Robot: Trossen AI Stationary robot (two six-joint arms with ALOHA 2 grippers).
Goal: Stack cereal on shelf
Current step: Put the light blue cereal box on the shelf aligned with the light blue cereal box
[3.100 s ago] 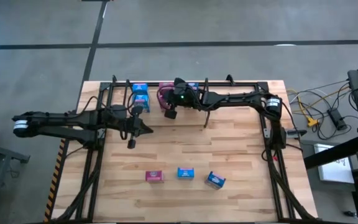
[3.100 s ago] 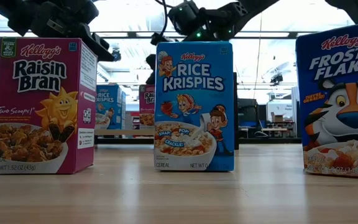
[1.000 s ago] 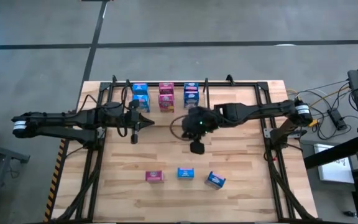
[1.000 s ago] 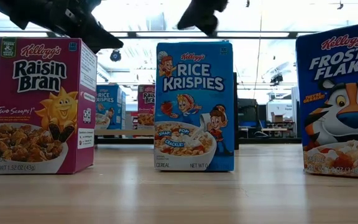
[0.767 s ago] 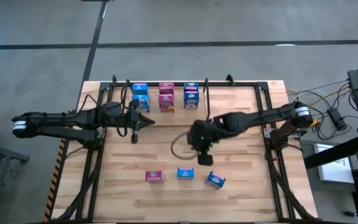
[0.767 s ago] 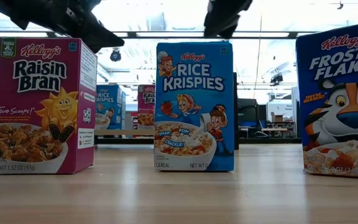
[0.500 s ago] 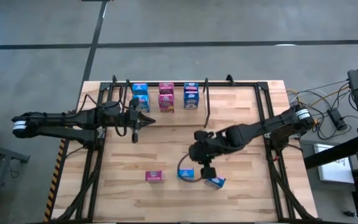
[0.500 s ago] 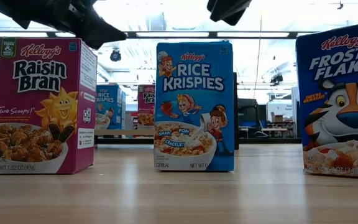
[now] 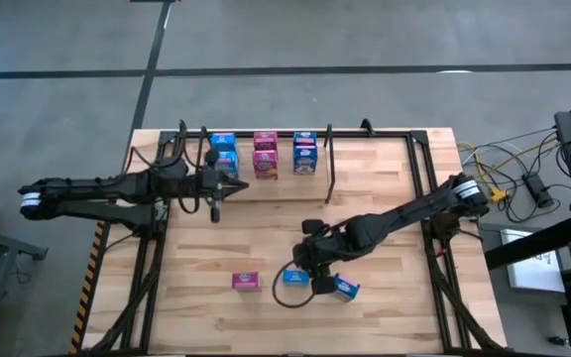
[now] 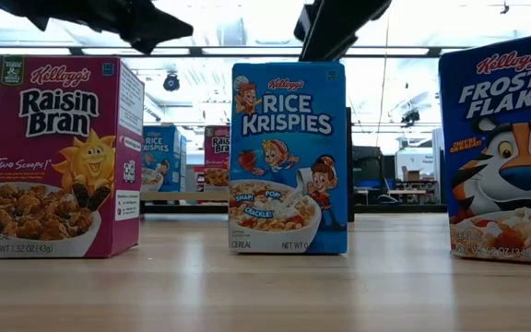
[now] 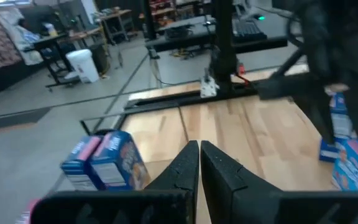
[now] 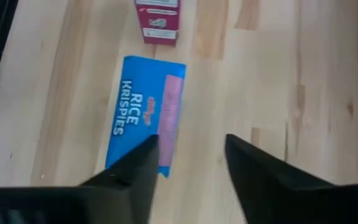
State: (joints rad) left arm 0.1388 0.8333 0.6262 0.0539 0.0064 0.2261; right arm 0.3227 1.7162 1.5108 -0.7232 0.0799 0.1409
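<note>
Three cereal boxes stand in a row near the table's front edge: a pink Raisin Bran box (image 10: pixel 63 157), a blue Rice Krispies box (image 10: pixel 289 157) and a blue Frosted Flakes box (image 10: pixel 505 148). My right gripper (image 12: pixel 188 165) hangs open above this row, just right of the Rice Krispies box (image 12: pixel 145 118), and touches nothing. Six more boxes (image 9: pixel 264 154) stand in the black-rod shelf (image 9: pixel 365 131) at the far edge. My left gripper (image 11: pixel 199 165) is shut and empty, in the air in front of the shelf's left part.
Slanted black support frames (image 9: pixel 147 268) run along the table's left and right sides. Bare wood (image 9: pixel 266 228) lies between the shelf and the front row. A cable loop (image 9: pixel 287 294) hangs from my right arm near the Rice Krispies box.
My right gripper has swung from the shelf toward the near edge and come down over the front row of boxes. My left gripper has risen a little. No box has moved.
</note>
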